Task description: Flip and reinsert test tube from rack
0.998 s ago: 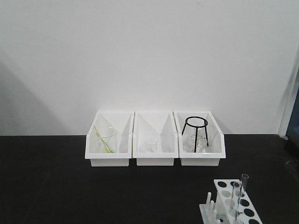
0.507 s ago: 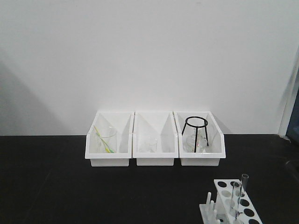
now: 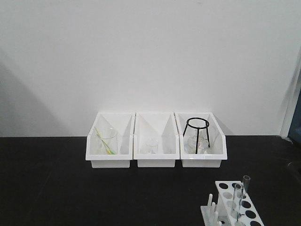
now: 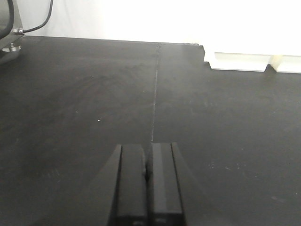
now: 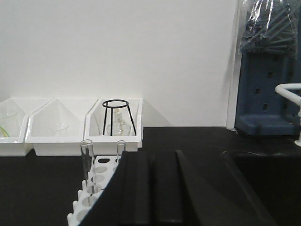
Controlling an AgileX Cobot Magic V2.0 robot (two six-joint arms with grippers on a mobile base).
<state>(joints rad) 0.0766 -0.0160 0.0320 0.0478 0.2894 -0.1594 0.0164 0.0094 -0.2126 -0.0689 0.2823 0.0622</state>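
The white rack (image 3: 233,182) stands at the table's front right, with pegs along its left side. Two clear test tubes stand upright in it, one at the back (image 3: 246,184) and one just in front (image 3: 238,195). Neither gripper shows in the front view. In the right wrist view the rack (image 5: 83,190) lies low left of my right gripper (image 5: 153,157), which is shut and empty. One tube (image 5: 87,160) stands clear to the left; the other (image 5: 121,147) is partly hidden behind the finger. My left gripper (image 4: 149,155) is shut and empty above bare black table, far from the rack.
Three white bins stand in a row at the back: the left (image 3: 108,157) holds a beaker with a yellow-green stick, the middle (image 3: 156,157) small glassware, the right (image 3: 202,160) a black wire tripod and flask. A blue stand (image 5: 268,94) is at the far right.
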